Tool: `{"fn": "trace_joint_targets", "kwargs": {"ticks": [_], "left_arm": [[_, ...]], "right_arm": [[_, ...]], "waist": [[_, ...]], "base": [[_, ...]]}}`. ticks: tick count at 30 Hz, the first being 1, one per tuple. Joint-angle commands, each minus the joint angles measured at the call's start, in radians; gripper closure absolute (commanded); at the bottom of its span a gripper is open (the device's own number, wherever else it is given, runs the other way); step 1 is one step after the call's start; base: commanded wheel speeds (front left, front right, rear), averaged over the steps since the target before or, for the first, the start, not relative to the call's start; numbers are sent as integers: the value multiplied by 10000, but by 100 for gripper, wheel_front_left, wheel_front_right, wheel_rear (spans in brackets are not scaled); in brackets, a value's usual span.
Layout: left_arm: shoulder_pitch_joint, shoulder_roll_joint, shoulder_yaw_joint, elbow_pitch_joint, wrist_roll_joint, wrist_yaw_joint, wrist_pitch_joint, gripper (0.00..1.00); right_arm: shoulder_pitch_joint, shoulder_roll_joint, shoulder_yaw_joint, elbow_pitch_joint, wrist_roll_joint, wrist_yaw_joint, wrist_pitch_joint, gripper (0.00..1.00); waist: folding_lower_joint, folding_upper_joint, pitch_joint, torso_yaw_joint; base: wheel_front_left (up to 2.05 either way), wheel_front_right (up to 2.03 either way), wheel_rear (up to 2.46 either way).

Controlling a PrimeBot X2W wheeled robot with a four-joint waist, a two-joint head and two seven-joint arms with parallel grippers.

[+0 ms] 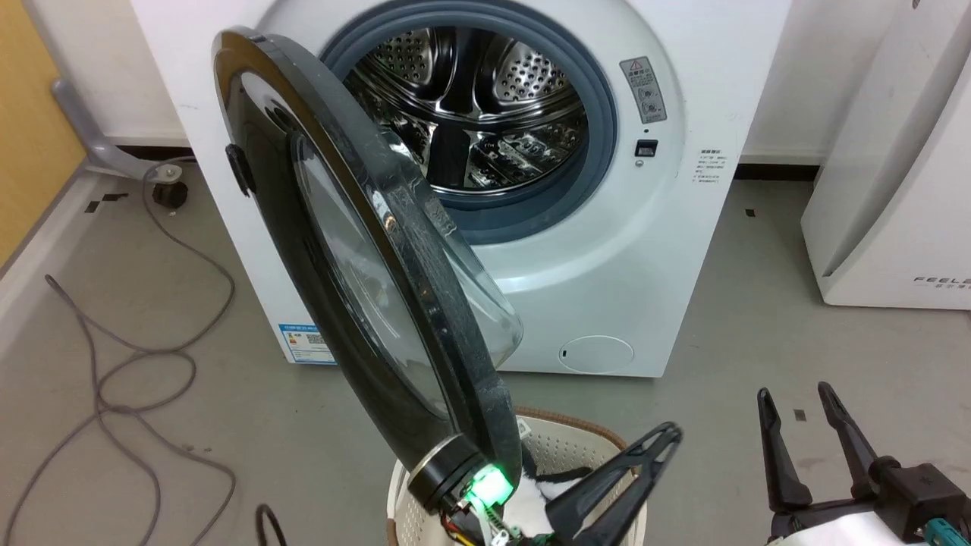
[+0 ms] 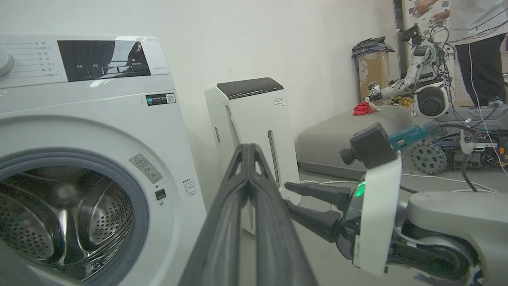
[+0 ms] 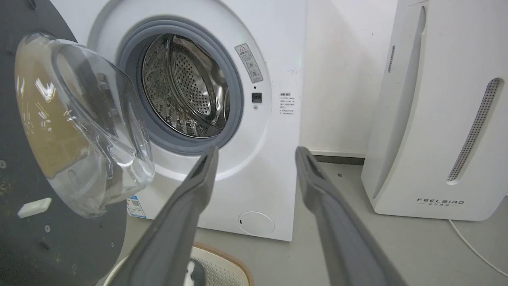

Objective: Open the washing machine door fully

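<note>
The white washing machine [image 1: 607,250] [image 2: 119,119] [image 3: 270,178] stands with its steel drum [image 1: 470,98] exposed. The glossy black washing machine door [image 1: 356,250] is swung out on its left hinge, edge-on towards me, side tab [image 1: 239,168] on its outer face. Its glass bowl [image 3: 79,119] bulges towards the machine. My left gripper [image 1: 667,437] [image 2: 248,147] is shut on nothing, low and right of the door's bottom edge. My right gripper [image 1: 793,393] [image 3: 257,151] [image 2: 286,194] stands open further right, apart from the door.
A white laundry basket [image 1: 576,447] [image 3: 222,270] sits on the floor under the door and my left arm. The white FEELBIRD appliance [image 1: 895,189] [image 3: 436,119] stands to the right. Grey cables [image 1: 114,364] trail on the left floor. A person [image 2: 476,39] stands beside another robot [image 2: 420,79].
</note>
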State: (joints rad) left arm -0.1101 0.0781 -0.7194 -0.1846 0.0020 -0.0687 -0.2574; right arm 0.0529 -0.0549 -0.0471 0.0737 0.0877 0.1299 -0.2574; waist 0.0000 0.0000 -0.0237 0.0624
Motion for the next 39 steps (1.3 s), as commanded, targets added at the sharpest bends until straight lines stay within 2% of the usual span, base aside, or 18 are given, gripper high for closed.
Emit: {"fn": "trace_joint_targets", "kwargs": {"ticks": [1, 14, 25, 32, 39], "left_arm": [[145, 37, 53, 276, -94, 93, -44, 100], [74, -98, 971, 2166, -503, 627, -44, 100], [-296, -192, 1460, 3531, -704, 586, -44, 100], [-276, -236, 1533, 3621, -729, 597, -44, 100], [132, -251, 1677, 3172, -696, 723, -44, 100]], "right_arm": [[73, 47, 29, -22, -49, 8, -43, 0], [5, 47, -65, 42, -99, 8, -43, 0], [-120, 47, 1, 130, -32, 8, -43, 0], [-72, 47, -86, 93, -52, 8, -43, 0], [-1, 47, -110, 62, 30, 8, -44, 0]], "waist": [[0, 0, 36, -23], [0, 0, 307, -62], [0, 0, 421, 230], [0, 0, 433, 624], [0, 0, 369, 1428]], "base": [[0, 0, 0], [0, 0, 0], [0, 0, 0], [0, 0, 0], [0, 0, 0]]}}
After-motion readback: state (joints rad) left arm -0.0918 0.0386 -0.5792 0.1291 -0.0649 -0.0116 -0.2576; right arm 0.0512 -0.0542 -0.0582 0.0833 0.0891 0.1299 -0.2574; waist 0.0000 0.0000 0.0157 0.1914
